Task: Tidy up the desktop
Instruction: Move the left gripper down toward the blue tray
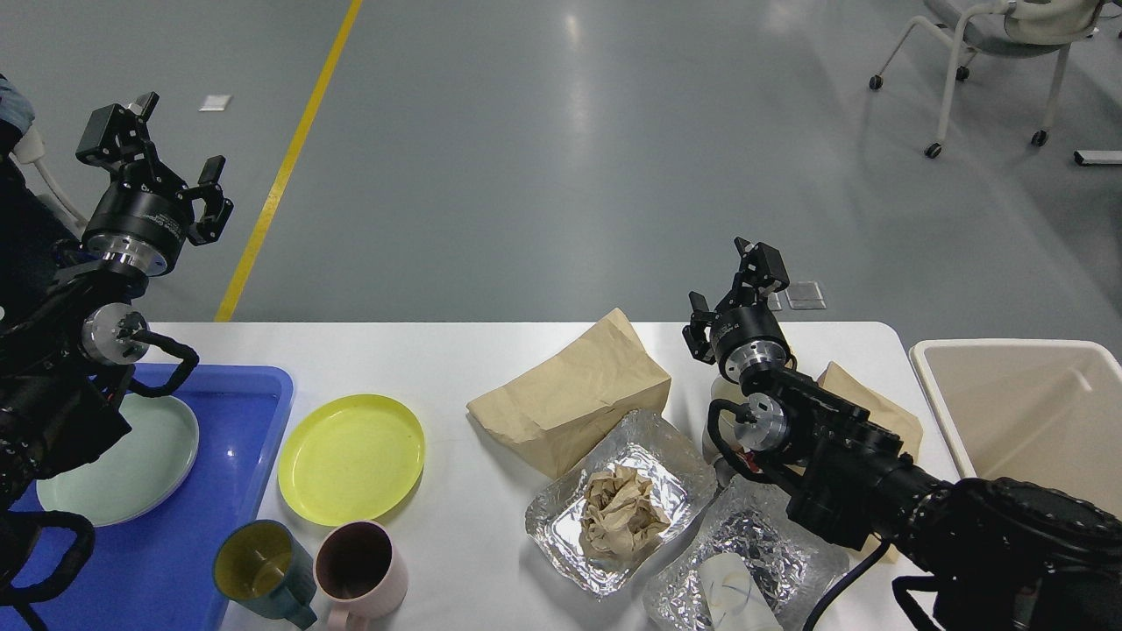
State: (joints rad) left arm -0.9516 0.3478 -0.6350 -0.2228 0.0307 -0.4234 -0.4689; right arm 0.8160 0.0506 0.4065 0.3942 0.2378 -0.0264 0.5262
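The white desktop [456, 359] spans the lower half of the head view. On it lie a yellow plate [351, 457], a brown paper bag [574, 399], a foil tray [561, 513] holding a crumpled paper ball [624, 513], and a second foil tray [745, 552] with a white cup in it. A teal mug [263, 570] and a pink mug [361, 570] stand at the front. My left gripper [162, 162] is raised above the table's left end, open and empty. Above the back right of the table, my right gripper [732, 289] is open and empty too.
A blue tray [237, 421] at the left holds a pale green plate [140, 464]. A beige bin [1008, 412] stands off the table's right end. Another brown bag [868, 407] lies partly behind my right arm. A wheeled chair [990, 53] is far right on the grey floor.
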